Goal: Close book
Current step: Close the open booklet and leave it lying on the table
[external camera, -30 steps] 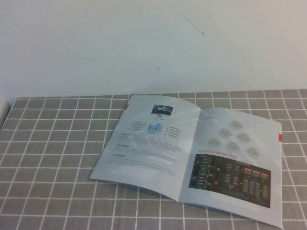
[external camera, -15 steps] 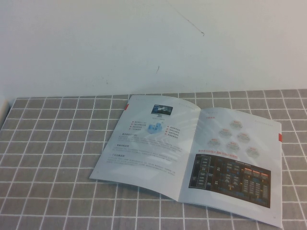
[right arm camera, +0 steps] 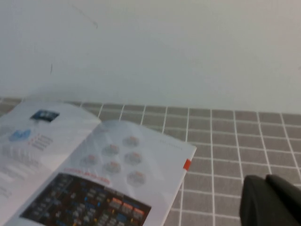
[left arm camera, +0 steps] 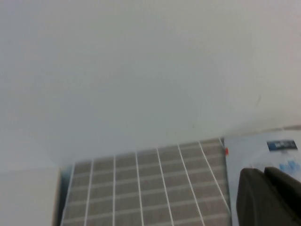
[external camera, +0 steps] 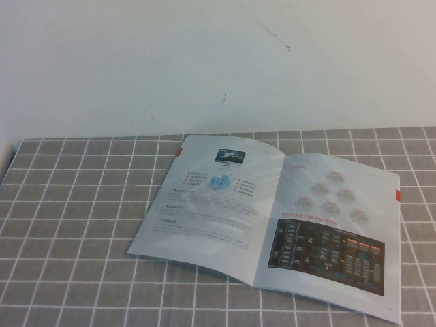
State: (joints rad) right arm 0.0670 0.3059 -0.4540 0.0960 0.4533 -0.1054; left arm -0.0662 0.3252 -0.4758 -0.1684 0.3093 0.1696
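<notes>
Seemingly, left gripper (left arm camera: 269,200) and right gripper (right arm camera: 272,201) flank the open book (external camera: 272,225) on grey checked cloth (external camera: 68,204), white wall (external camera: 204,68) behind, grip unclear.

left gripper (left arm camera: 269,195): seen only in the left wrist view, as a dark, rounded body cut off by the edge of the frame. it is held raised on the robot's left, set back toward the robot's own side. it is in contact with nothing that shows.

right gripper (right arm camera: 270,200): seen only in the right wrist view, with the same dark, rounded form, also cut off by the frame. it is held raised on the robot's right, set back likewise. it is in contact with nothing that shows.

both wrists are tilted forward and down.
</notes>
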